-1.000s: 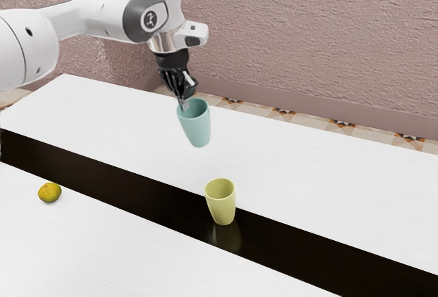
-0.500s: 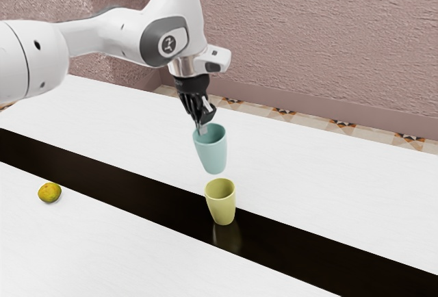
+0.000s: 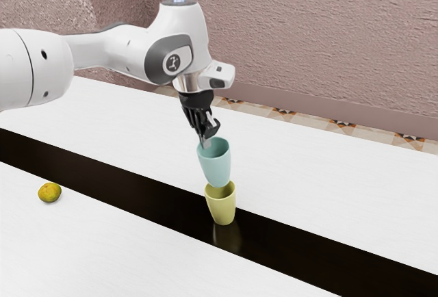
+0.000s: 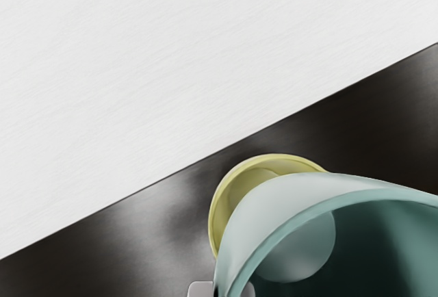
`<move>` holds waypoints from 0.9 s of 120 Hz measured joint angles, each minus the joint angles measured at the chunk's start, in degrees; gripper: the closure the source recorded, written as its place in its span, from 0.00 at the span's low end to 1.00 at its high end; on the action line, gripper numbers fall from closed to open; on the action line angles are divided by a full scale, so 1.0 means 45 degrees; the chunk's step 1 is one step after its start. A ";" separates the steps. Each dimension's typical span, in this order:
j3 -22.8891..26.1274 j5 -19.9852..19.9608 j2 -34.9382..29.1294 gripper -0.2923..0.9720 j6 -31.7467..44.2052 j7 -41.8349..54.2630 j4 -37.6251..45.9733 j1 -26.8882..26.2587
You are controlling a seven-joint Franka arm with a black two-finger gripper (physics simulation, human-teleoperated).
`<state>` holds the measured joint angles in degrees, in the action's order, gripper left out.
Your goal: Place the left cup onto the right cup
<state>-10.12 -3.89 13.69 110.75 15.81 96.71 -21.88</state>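
My gripper (image 3: 207,133) is shut on the rim of a teal cup (image 3: 215,163), which hangs upright and slightly tilted. Its base sits at the mouth of a yellow-green cup (image 3: 221,204) that stands upright on the dark strip of the table (image 3: 137,194). Whether the teal base rests inside the lower cup or just touches its rim, I cannot tell. From the wrist view, the teal cup (image 4: 328,235) looms large under my hand, covering most of the yellow-green cup (image 4: 236,191) beneath it.
A small orange-yellow fruit (image 3: 49,192) lies on the near white tabletop at the exterior view's left. White table surfaces (image 3: 328,167) flank the dark strip. A pinkish textured wall (image 3: 328,30) runs behind.
My arm has carried the teal cup toward the exterior view's right and downward, from high above the table to directly over the yellow-green cup, until its base meets that cup's mouth.
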 joint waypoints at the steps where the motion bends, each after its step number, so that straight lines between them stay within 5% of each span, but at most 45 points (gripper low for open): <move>1: 0.0001 0.0000 0.0001 0.85 0.0007 -0.0004 0.0008 -0.0007; 108: 0.0005 -0.0082 0.0336 0.85 0.0429 -0.0209 0.0331 -0.0009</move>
<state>-10.10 -4.26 15.21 112.68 14.87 98.20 -21.92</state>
